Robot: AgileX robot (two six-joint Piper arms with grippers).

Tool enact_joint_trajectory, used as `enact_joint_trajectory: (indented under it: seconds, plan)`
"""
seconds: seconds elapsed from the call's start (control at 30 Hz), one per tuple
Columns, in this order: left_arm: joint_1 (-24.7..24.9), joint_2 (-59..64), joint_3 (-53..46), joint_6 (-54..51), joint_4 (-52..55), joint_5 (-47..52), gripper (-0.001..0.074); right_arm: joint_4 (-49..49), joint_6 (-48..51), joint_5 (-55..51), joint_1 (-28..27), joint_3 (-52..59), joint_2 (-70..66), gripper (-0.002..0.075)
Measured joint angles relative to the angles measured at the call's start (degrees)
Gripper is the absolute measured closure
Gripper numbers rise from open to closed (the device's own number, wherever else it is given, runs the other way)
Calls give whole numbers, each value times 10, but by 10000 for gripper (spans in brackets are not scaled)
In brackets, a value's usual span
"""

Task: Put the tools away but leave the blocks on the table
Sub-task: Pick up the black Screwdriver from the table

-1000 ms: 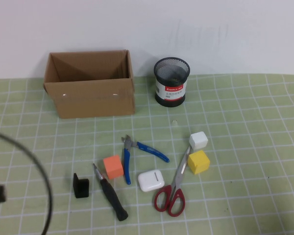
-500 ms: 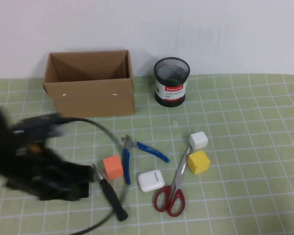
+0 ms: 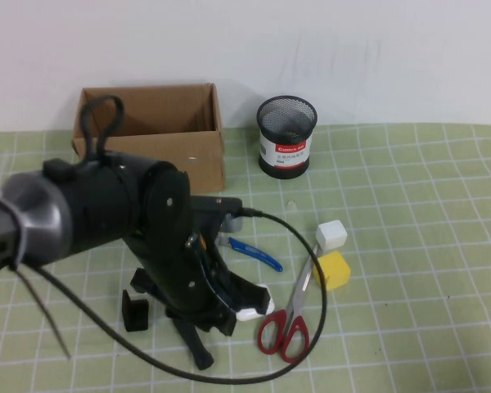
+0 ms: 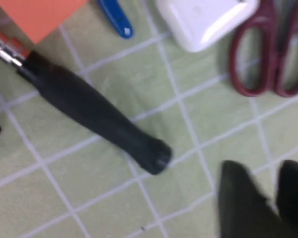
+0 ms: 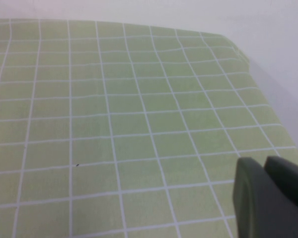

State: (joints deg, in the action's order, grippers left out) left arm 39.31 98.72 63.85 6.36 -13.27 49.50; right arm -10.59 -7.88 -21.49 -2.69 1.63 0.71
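My left arm (image 3: 147, 221) reaches low over the middle of the table (image 3: 409, 180) and hides the orange cube in the high view. In the left wrist view the left gripper (image 4: 268, 171) is partly open and empty, just off the butt of the black-handled screwdriver (image 4: 94, 116), beside the orange cube (image 4: 39, 15). The screwdriver's handle end (image 3: 198, 348) sticks out below the arm. The blue-handled pliers (image 3: 258, 255) and red-handled scissors (image 3: 284, 332) lie to its right. The white cube (image 3: 331, 234) and yellow cube (image 3: 334, 270) sit beyond them. My right gripper (image 5: 260, 166) is shut over bare mat, outside the high view.
An open cardboard box (image 3: 151, 155) and a black mesh cup (image 3: 286, 135) stand at the back. A white rounded case (image 3: 250, 311) lies by the scissors, partly under the arm. A small black bracket (image 3: 135, 311) stands left of the screwdriver. The arm's cable loops across the front.
My left arm has swung in from the left edge to over the orange cube and screwdriver. No object has moved.
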Motion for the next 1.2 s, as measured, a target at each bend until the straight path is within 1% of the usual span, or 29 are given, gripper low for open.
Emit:
enact_joint_trajectory:
  seconds: [0.13, 0.2, 0.23, 0.33, 0.47, 0.6, 1.1, 1.17, 1.2]
  plan:
    - [-13, 25, 0, 0, 4, -1, 352, 0, 0, 0, 0, 0, 0, 736]
    - [-20, 32, 0, 25, 15, -8, 300, 0, 0, 0, 0, 0, 0, 736]
    - [-24, 36, 1, 49, 22, -13, 288, 0, 0, 0, 0, 0, 0, 736]
    - [-35, 50, 3, 105, 50, -21, 286, 0, 0, 0, 0, 0, 0, 736]
    - [-44, 72, 3, 144, 82, -32, 315, 0, 0, 0, 0, 0, 0, 736]
    - [-47, 89, 3, 158, 92, -38, 328, 0, 0, 0, 0, 0, 0, 736]
    - [-51, 136, 6, 182, 124, -76, 334, 0, 0, 0, 0, 0, 0, 736]
    - [-51, 139, 10, 184, 125, -73, 347, 0, 0, 0, 0, 0, 0, 736]
    - [-51, 140, 10, 184, 127, -73, 367, 0, 0, 0, 0, 0, 0, 736]
